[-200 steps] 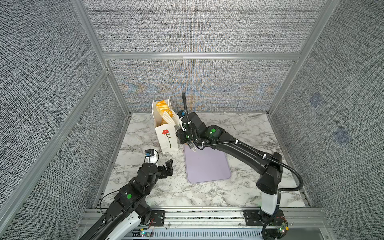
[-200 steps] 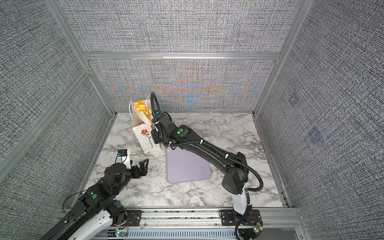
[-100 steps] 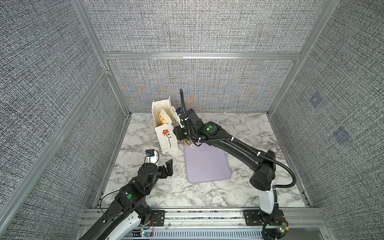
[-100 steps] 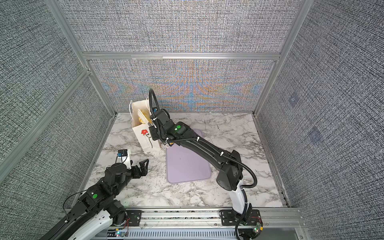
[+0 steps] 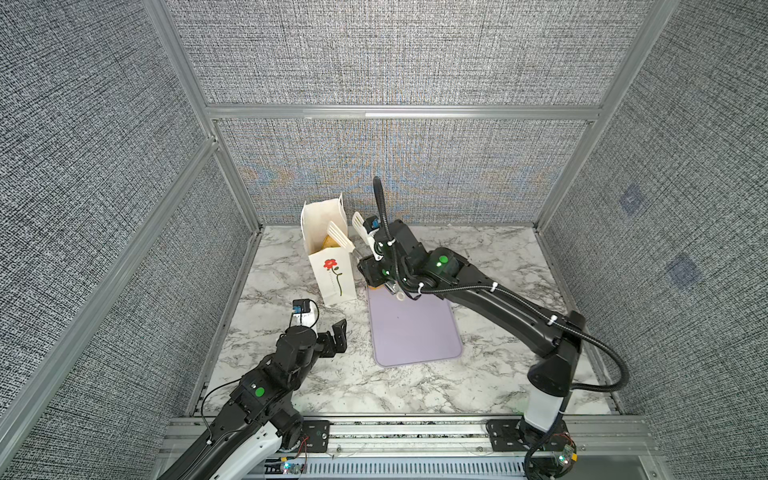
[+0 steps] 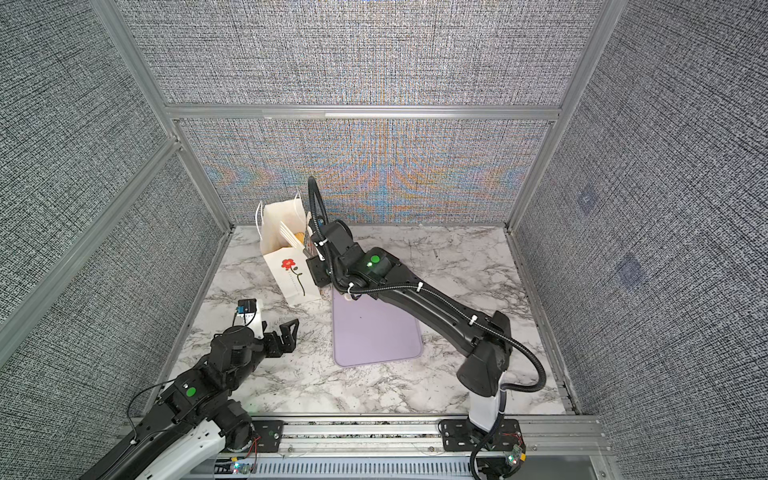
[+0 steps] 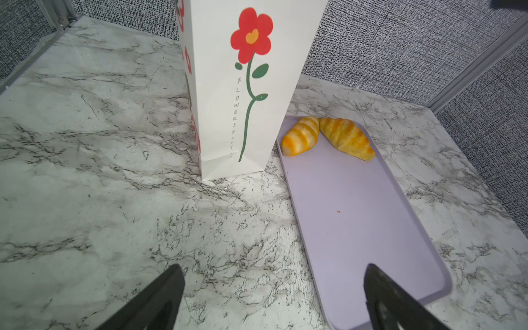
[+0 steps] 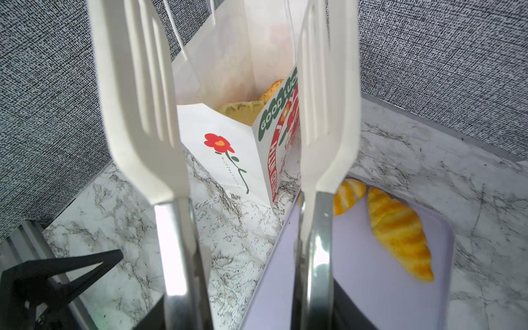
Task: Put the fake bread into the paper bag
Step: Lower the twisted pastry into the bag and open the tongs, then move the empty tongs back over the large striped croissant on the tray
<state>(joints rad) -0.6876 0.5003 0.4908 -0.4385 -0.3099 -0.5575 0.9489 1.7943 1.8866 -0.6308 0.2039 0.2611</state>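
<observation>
The left gripper (image 7: 273, 285) hung wide open, empty. One paper bag (image 7: 217, 114), lettered "FLOWERS For You" and "GOOD LUC…", held at least two fake bread pieces (image 8: 243, 110). The right gripper (image 8: 248, 314) clasped one pair of tongs (image 8: 137, 114) (blades apart, nothing between) near two croissants (image 7: 347, 138) on one lilac tray (image 7: 357, 228).

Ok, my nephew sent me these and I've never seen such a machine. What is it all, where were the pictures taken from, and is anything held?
Two robot arms work at a marble table, each ending in a two-fingered gripper. Both top views look down from overhead; the other two come from cameras on the wrists. A white paper bag with a red flower stands beside a lilac tray where two toy croissants lie; more bread shows inside the bag. The right gripper grips white tongs, blades apart and empty, near the bag's mouth. The left gripper is open and holds nothing.
</observation>
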